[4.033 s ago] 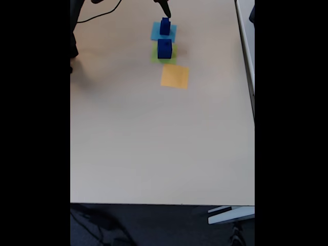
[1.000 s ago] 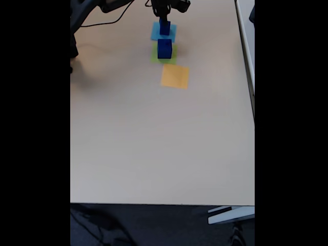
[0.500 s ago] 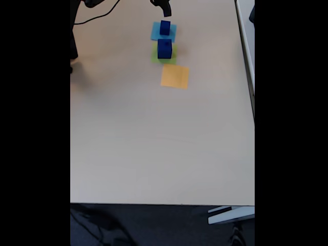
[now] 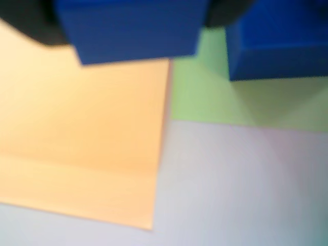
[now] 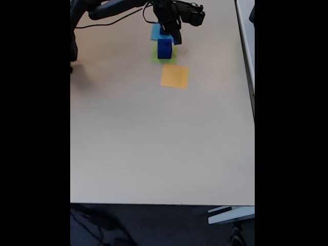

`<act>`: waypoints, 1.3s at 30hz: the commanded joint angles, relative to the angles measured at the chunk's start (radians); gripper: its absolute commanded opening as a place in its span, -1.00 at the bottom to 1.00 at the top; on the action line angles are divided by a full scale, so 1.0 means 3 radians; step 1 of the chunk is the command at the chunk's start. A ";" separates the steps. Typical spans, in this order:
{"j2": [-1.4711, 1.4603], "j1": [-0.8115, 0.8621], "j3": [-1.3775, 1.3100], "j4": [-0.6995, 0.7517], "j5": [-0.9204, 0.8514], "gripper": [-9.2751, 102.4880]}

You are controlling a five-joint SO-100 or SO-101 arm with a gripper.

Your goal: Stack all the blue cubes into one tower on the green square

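I see the pale bench (image 5: 154,138) spread wide below the gripper in the fixed view, most of it bare. The arm (image 5: 118,6) reaches in from the upper left of that view, and its gripper (image 5: 174,32) hangs over the coloured squares.

Just below the gripper in the fixed view lies the orange square (image 5: 175,76), flat on the bench; in the wrist view it sits under the gripper, to the left. The green square (image 5: 165,56) lies between the gripper and the orange one, edge to edge with it in the wrist view. A light-blue square (image 5: 155,34) peeks out just left of the gripper.

One blue cube (image 5: 164,48) stands on the green square, right beside the gripper. In the wrist view a second blue cube (image 4: 133,31) sits between the dark gripper parts, so the gripper is clamped on it, above the orange square.
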 commanded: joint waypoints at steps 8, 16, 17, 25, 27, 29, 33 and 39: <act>-0.0153 0.0332 0.0102 -0.0312 -0.0174 -0.84; -0.0394 0.0353 0.0102 -0.0373 -0.0107 -0.84; -0.0409 0.0343 0.0102 -0.0373 -0.0097 -0.84; -0.0496 0.0291 0.0082 -0.0435 -0.0026 -0.83; -0.0547 0.0291 0.0046 -0.0435 -0.0026 -0.83; -0.0649 0.0297 -0.0056 -0.0435 -0.0041 -0.83; -0.0793 0.0276 -0.0153 -0.0435 0.0041 -0.83; -0.0854 0.0245 -0.0153 -0.0450 0.0123 -0.83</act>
